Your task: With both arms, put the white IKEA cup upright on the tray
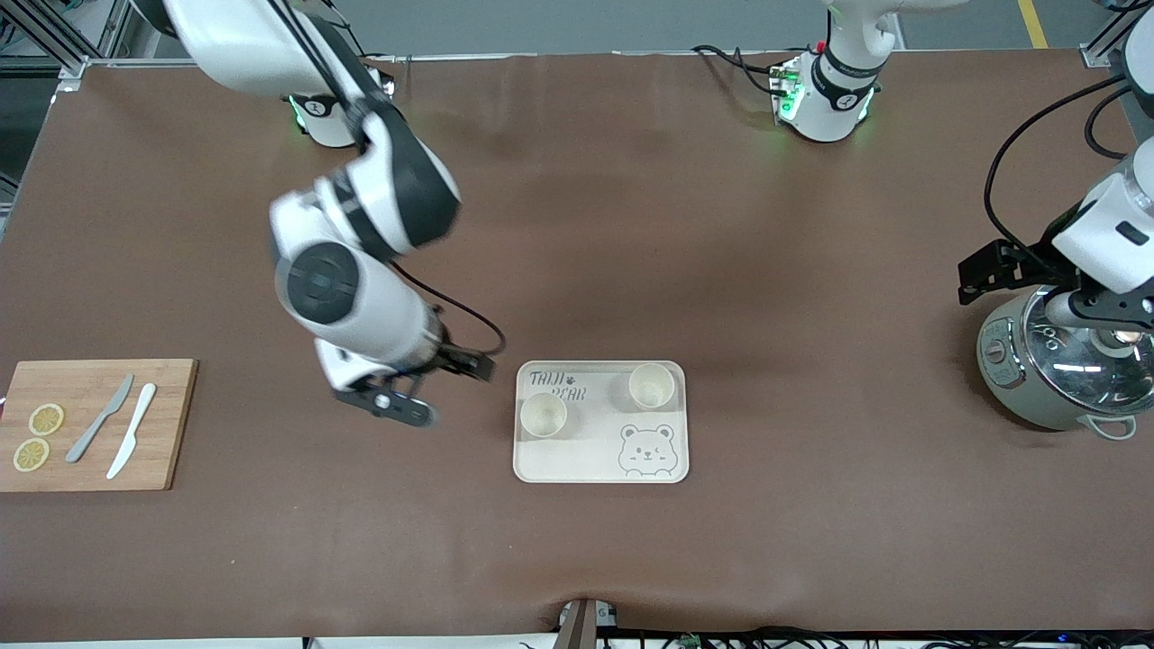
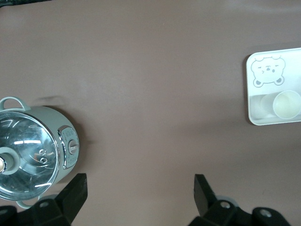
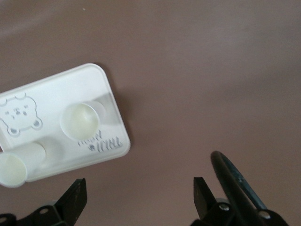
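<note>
The cream-white tray (image 1: 595, 460) with the bear drawing lies mid-table. Two white cups stand upright on it, one (image 1: 544, 415) at the right arm's end and one (image 1: 651, 385) at the corner toward the left arm. My right gripper (image 1: 397, 404) hangs open and empty over bare table beside the tray; its wrist view shows its open fingers (image 3: 139, 190), the tray (image 3: 56, 92) and both cups (image 3: 80, 120) (image 3: 11, 168). My left gripper (image 1: 1095, 311) is open and empty over the rice cooker. Its wrist view (image 2: 139, 188) shows the tray's end (image 2: 248, 94) with one cup (image 2: 287, 103).
A grey-green rice cooker (image 1: 1064, 370) with a glass lid stands at the left arm's end of the table and also shows in the left wrist view (image 2: 28, 150). A wooden cutting board (image 1: 90, 424) with lemon slices and two knives lies at the right arm's end.
</note>
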You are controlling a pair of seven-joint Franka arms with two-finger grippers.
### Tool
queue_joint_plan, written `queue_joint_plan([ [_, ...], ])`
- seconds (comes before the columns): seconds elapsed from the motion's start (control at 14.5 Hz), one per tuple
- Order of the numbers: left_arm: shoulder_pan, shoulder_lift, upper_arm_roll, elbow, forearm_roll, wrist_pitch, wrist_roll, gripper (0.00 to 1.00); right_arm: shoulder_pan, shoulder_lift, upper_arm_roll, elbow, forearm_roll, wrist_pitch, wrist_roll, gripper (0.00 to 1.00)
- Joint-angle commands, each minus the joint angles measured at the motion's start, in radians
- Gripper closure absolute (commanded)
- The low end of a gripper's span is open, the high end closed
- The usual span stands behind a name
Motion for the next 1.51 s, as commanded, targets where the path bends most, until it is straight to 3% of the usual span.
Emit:
queue_joint_plan([
  [0.0, -0.018, -0.018, 0.002, -0.014, 0.004, -0.014, -0.019, 0.0, -0.073, -0.179, 0.004, -0.052, 0.003, -0.171, -0.156, 0.0],
  [0.28, -0.018, -0.018, -0.004, -0.014, -0.011, -0.033, -0.039, 0.0, -0.26, -0.361, 0.001, -0.058, -0.005, -0.296, -0.43, 0.0],
  [0.55, -0.018, -0.018, -0.005, -0.012, -0.009, -0.046, -0.034, 0.0, -0.414, -0.412, 0.001, -0.056, -0.054, -0.311, -0.557, 0.0],
  [0.76, -0.018, -0.018, -0.005, -0.011, -0.009, -0.101, -0.028, 0.0, -0.43, -0.394, 0.003, -0.059, -0.12, -0.282, -0.558, 0.0],
  [1.03, -0.015, -0.016, -0.002, -0.011, -0.009, -0.101, -0.031, 0.0, -0.434, -0.368, 0.004, -0.158, -0.105, -0.201, -0.574, 0.0],
  [1.44, -0.009, -0.013, 0.001, -0.009, -0.009, -0.1, -0.025, 0.0, -0.436, -0.366, 0.006, -0.158, -0.105, -0.191, -0.58, 0.0],
])
